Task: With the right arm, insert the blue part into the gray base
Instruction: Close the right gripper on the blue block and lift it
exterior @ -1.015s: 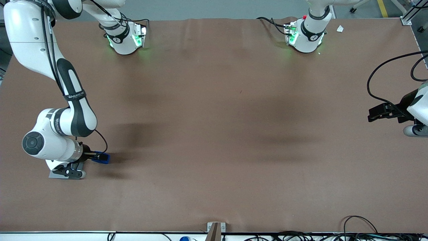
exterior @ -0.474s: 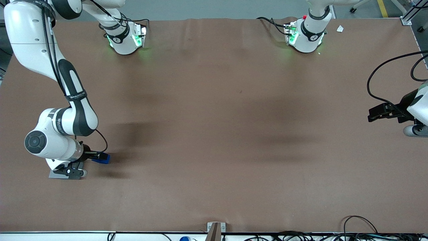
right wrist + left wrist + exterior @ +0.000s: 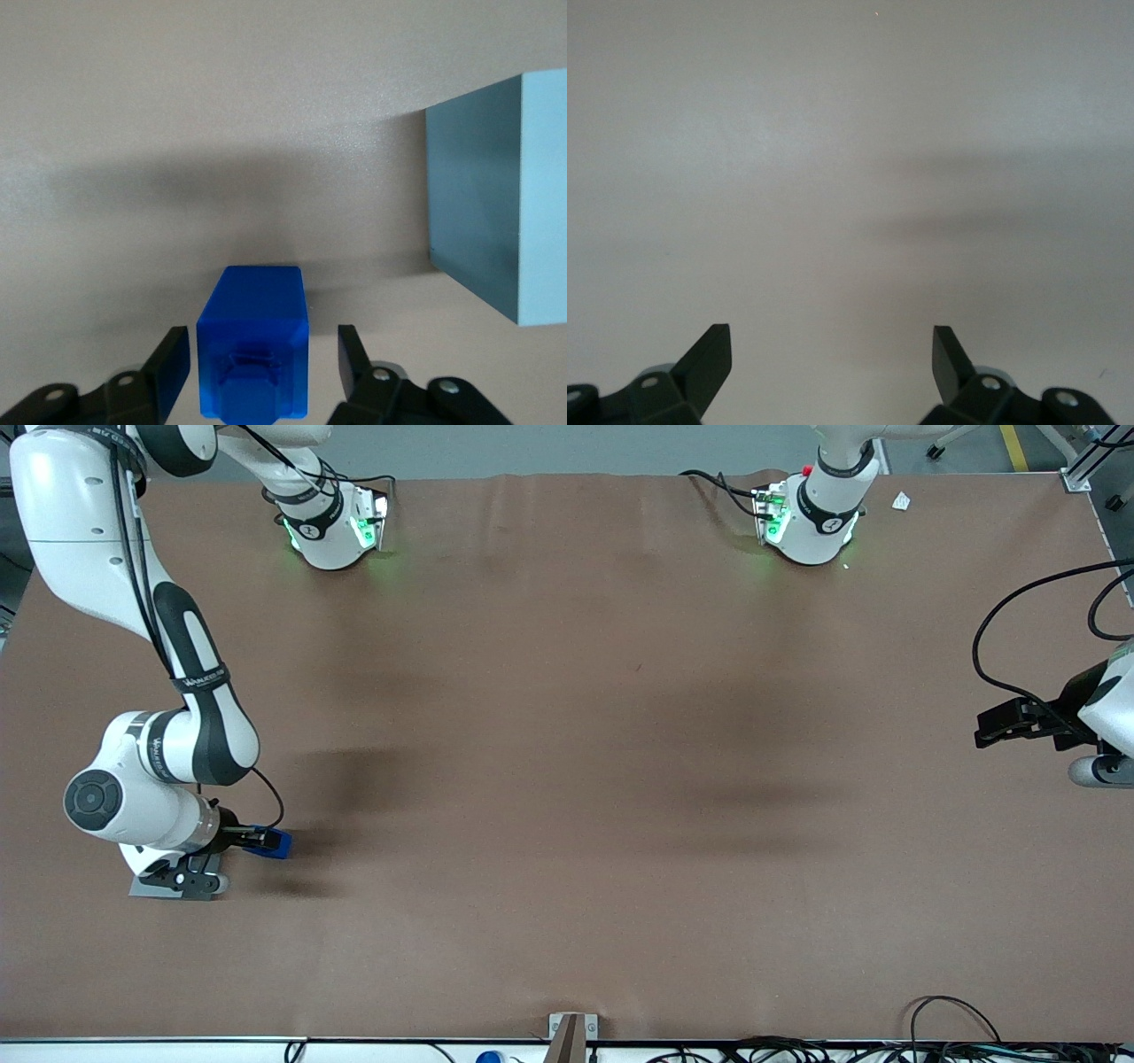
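Note:
The blue part [image 3: 255,319] lies on the brown table between the fingers [image 3: 173,363] of my right gripper [image 3: 263,331]. The gripper is open, with a narrow gap on one side of the part and a wider gap on the other. The gray base [image 3: 496,195] stands on the table beside the part, a short way off. In the front view the blue part [image 3: 275,843] and gripper [image 3: 264,840] sit low at the working arm's end of the table. The wrist hides most of the gray base [image 3: 142,887], which is slightly nearer the front camera.
Both arm bases [image 3: 332,527] [image 3: 811,522] stand along the table edge farthest from the front camera. A metal bracket [image 3: 571,1027] and loose cables [image 3: 948,1014] sit at the near edge. The parked arm's gripper [image 3: 1019,722] hangs over its end of the table.
The right wrist has shifted very slightly away from the front camera. The blue part has stayed in place between the open fingers.

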Tool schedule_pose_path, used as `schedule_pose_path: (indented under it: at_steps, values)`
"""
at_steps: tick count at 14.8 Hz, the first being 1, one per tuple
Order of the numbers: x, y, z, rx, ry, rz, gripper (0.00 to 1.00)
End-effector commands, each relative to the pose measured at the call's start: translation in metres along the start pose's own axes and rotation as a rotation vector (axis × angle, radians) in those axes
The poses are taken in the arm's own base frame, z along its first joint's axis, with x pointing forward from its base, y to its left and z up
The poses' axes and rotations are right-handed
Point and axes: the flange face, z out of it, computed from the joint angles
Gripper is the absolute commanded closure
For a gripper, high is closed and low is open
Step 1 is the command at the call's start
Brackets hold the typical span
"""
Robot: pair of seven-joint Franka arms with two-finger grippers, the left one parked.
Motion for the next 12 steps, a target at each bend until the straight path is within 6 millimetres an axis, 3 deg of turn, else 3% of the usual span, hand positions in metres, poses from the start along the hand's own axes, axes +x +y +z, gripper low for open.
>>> schedule_pose_path:
  at_steps: [1,9,12]
  values:
    - [-0.0024,0.0017,0.0019,-0.006,0.006,-0.009,0.33]
    - [-0.0022,0.0017,0.0033,-0.006,0.005,-0.003,0.82]
    - [-0.0014,0.0017,0.004,0.0,-0.002,0.009,0.9]
